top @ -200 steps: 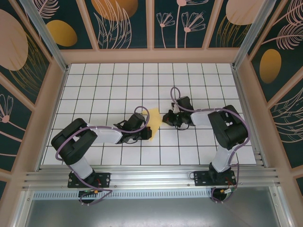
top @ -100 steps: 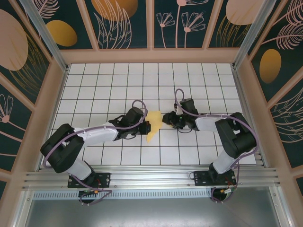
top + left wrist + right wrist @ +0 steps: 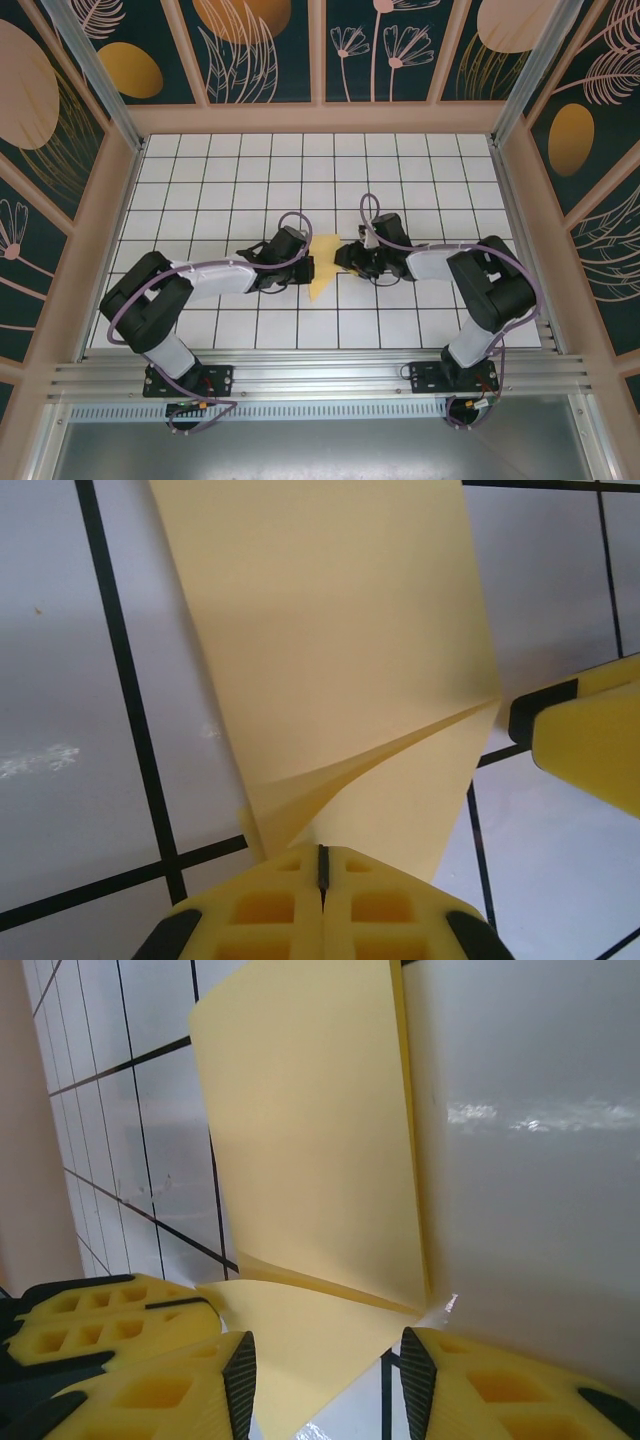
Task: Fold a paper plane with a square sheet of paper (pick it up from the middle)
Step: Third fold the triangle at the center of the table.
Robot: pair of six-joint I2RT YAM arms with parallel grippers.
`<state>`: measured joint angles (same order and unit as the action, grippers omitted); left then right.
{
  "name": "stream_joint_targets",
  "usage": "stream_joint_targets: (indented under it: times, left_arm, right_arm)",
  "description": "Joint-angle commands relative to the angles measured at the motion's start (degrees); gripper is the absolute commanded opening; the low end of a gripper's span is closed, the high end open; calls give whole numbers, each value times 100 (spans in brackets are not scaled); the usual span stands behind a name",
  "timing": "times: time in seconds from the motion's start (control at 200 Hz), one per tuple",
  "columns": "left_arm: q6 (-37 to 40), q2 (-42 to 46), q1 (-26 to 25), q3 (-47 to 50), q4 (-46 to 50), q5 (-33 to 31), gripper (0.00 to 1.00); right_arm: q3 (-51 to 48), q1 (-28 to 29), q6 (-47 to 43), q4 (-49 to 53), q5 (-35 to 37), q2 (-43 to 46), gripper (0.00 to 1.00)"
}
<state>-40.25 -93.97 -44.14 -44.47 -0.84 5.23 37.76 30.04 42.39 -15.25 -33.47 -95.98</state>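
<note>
From above I see the sheet of paper point(image 3: 322, 265), pale yellow and plain, on the grid table point(image 3: 400, 160) between both arms. Left wrist: the left gripper point(image 3: 322, 865) is pinched tight on its folded edge. Right wrist: the right gripper point(image 3: 325, 1360) has its fingers apart, with the paper's corner between them.

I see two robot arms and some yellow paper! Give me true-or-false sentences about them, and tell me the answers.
1. The left hand is pinching the yellow paper. True.
2. The right hand is shut tight. False: it is open at the paper's corner.
3. The table is plain brown wood. False: the table has white tiles with black lines.
4. The paper has a fold in it. True.
</note>
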Motion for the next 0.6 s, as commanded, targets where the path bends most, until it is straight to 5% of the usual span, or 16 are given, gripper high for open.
stream_joint_targets:
  times: [0.0, 0.59]
  left_arm:
    - [68, -188, 20, -26, 112, -233, 0]
    - [93, -338, 21, 175, 60, -216, 0]
  right_arm:
    - [-58, 67, 75, -172, 19, -111, 46]
    - [125, 220, 208, -364, -33, -205, 42]
